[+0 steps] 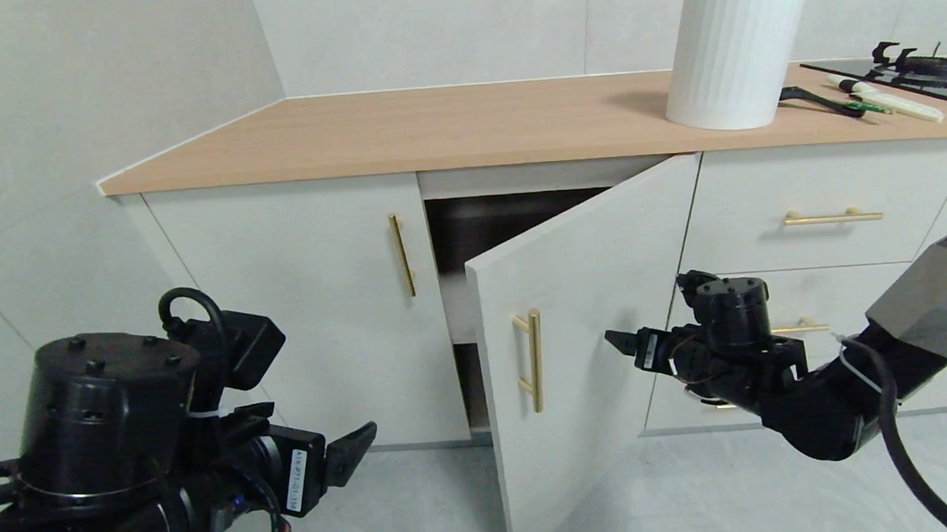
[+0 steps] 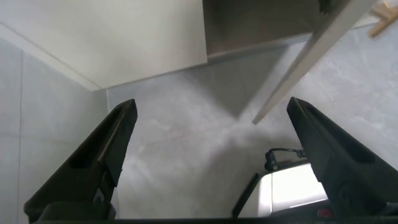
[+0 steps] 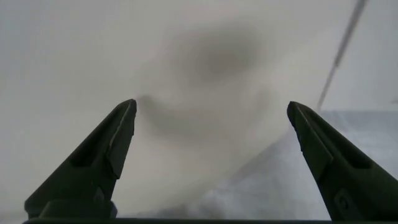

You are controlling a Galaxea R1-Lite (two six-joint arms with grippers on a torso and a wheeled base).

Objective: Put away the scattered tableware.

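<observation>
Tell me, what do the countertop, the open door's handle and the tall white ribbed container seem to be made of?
Countertop: wood or wood-look laminate, matte; light brown with faint grain.
Door handle: metal, brass-coloured, satin; it shows a soft sheen.
Ribbed container: matte white with vertical ribs, maybe ceramic or plastic; the look leaves it open.

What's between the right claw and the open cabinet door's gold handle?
Only bare door panel lies between the right claw and the handle, as the head view shows.
</observation>
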